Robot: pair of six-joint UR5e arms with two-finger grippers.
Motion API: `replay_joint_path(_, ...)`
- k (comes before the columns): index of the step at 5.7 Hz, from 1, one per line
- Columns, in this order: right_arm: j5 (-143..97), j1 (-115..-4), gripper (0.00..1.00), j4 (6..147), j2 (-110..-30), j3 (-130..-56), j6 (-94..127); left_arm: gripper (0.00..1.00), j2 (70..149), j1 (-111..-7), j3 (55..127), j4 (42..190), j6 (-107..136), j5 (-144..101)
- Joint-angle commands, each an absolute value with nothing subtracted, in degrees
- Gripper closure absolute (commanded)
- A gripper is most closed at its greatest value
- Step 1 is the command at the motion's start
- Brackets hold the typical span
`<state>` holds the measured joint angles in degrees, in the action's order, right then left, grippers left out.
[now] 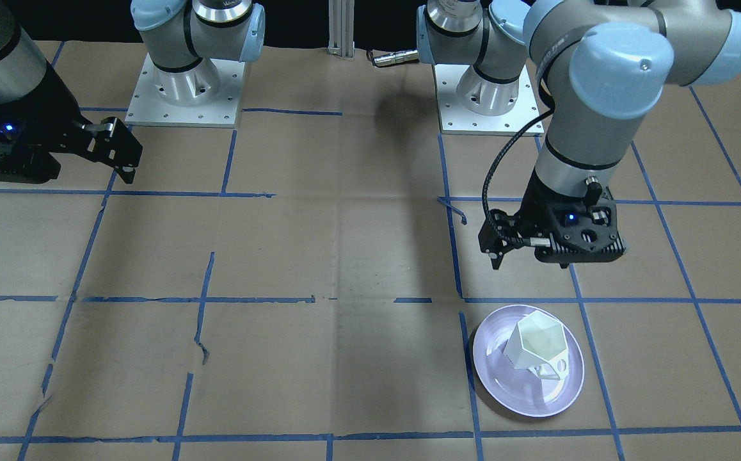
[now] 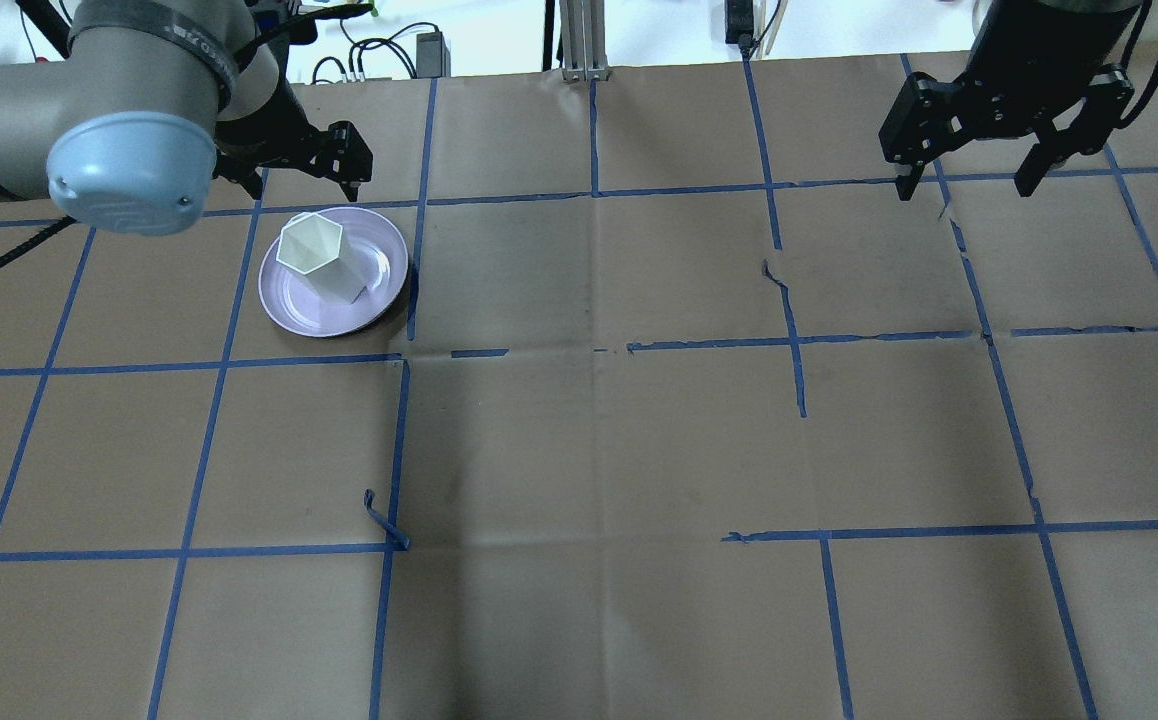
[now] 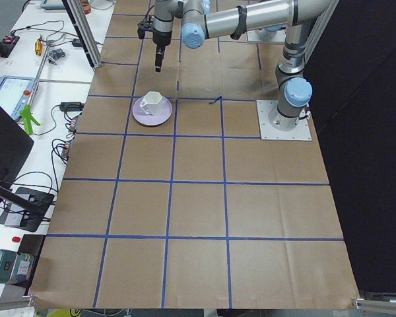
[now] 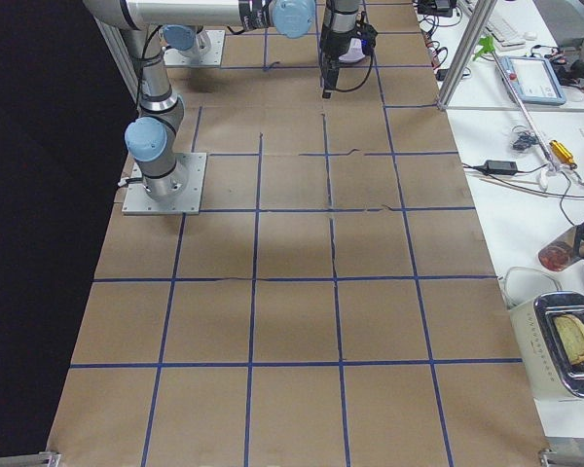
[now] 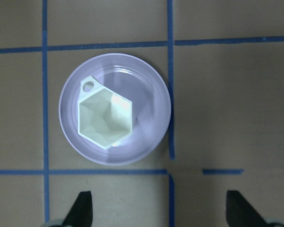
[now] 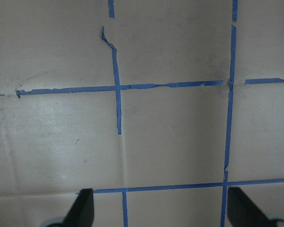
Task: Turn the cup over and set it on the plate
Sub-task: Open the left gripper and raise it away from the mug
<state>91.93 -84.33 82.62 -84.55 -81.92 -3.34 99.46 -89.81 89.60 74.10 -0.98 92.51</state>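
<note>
Upright, the cup (image 5: 105,118) stands off-centre on the plate (image 5: 150,108), inside its rim.

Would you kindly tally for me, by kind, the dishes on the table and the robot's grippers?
cup: 1
plate: 1
gripper: 2 (left gripper, right gripper)
Total: 4

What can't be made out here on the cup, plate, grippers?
- cup base print: every view, base sits down on the plate.
- left gripper: overhead exterior, partly behind the left arm.
- right gripper: right wrist-mounted, bottom edge cuts all but the fingertips.
</note>
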Motion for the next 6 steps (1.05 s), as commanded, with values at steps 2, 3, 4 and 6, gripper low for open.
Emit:
replay_joint_path(2, 91.93, -84.37, 0.0, 82.62, -84.55, -81.91, -3.34, 0.01, 92.82, -91.58, 86.57, 89.46, 0.44, 88.68)
replay_joint_path(3, 91.93, -84.38, 0.0, 82.62, -84.55, -81.91, -3.34, 0.01, 92.55, -91.84, 86.49, 90.08, 0.44, 88.77)
replay_joint_path(4, 91.93, -84.38, 0.0, 82.62, -84.55, -81.91, -3.34, 0.01, 92.64, -91.93, 86.48, 90.87, 0.44, 90.77)
replay_joint_path(6, 91.93, -84.38, 0.0, 82.62, -84.55, -81.91, -3.34, 0.01, 92.2, -92.2, 86.48, 90.79, 0.44, 90.45)
